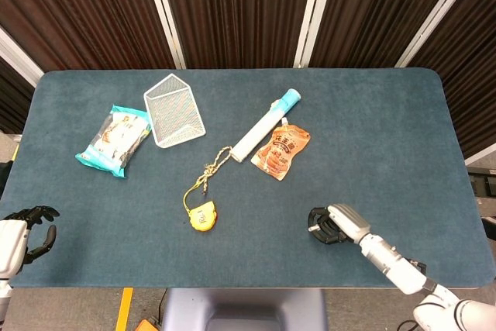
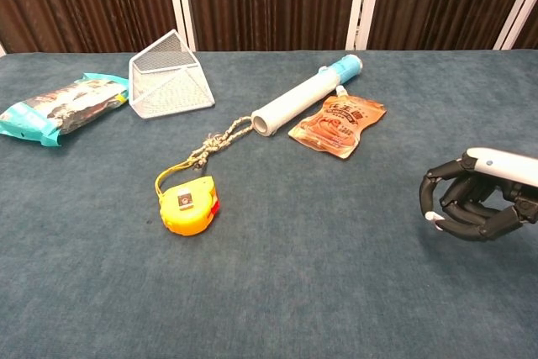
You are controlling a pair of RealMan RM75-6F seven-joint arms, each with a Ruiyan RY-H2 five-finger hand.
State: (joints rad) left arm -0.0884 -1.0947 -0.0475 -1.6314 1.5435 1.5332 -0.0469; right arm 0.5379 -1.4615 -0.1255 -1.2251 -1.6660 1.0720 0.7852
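Nearest the robot, the right robot hand point(image 2: 471, 208) hovers low over the front right of the blue surface point(image 1: 372, 137), its dark fingers point(image 2: 441, 199) curled inward with nothing between them; the head view shows the same robot hand point(image 1: 335, 224) turned toward the middle of the surface. The left robot hand point(image 1: 23, 230) is above the front left corner of the surface, over no object. Its fingers look loosely bent and it holds nothing, but whether they are spread or pressed together I cannot tell.

To the left of the right robot hand is the yellow tape measure point(image 2: 190, 208), lying flat and well apart from it. A knotted cord point(image 2: 214, 145) runs from the tape measure's loop up toward a white tube point(image 2: 294, 105) with a light blue cap, which lies slanted near the centre. Just beside the tube, on its right, lies an orange pouch point(image 2: 338, 125), flat, its spout close to the tube's blue end.

Farther back on the left, a white wire mesh basket point(image 2: 168, 76) rests tipped on its side. Left of it lies a snack bag point(image 2: 59, 107) with teal edges, near the surface's left border.
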